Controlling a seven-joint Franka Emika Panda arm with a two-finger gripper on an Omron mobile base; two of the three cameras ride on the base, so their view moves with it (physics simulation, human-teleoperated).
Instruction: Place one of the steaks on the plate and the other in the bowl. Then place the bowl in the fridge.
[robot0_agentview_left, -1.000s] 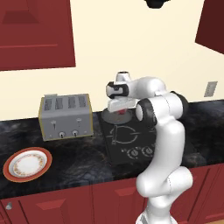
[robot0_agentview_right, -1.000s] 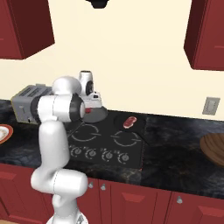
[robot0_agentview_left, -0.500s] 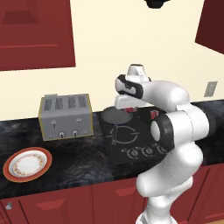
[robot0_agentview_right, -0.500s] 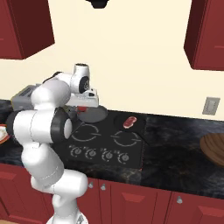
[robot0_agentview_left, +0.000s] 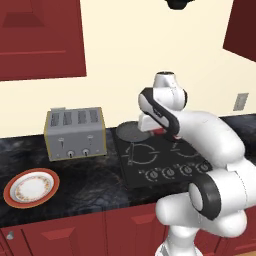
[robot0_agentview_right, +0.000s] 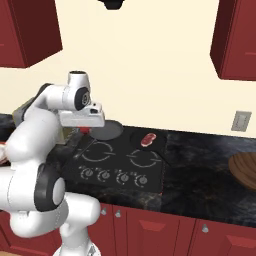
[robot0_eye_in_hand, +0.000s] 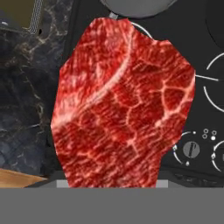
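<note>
A raw steak (robot0_eye_in_hand: 122, 105) looms large in the hand view, red with pale marbling, held in the pincer above the dark cooktop (robot0_eye_in_hand: 197, 52). In the right base view a sliver of red meat (robot0_agentview_right: 86, 129) peeks out just under the white hand, so the pincer (robot0_agentview_right: 85, 125) is clamped on that steak, raised clear of the surface. From the left base view the same red edge (robot0_agentview_left: 159, 131) shows beneath the hand, over the cooktop's back burners.

At three o'clock from the hand in the right base view, the second steak (robot0_agentview_right: 148, 139) lies in a black pan on the cooktop (robot0_agentview_right: 120, 162), well apart from the held one. Just beside the hand sits a round grey pan (robot0_agentview_right: 107, 130).

Far out at three o'clock, the brown wooden bowl (robot0_agentview_right: 245, 170) sits on the black marbled surface (robot0_agentview_right: 200, 170) at the frame's edge.

Swinging to the left base view: the orange-rimmed plate (robot0_agentview_left: 31, 187) rests at eight o'clock on the surface, with a silver toaster (robot0_agentview_left: 75, 132) behind it.
</note>
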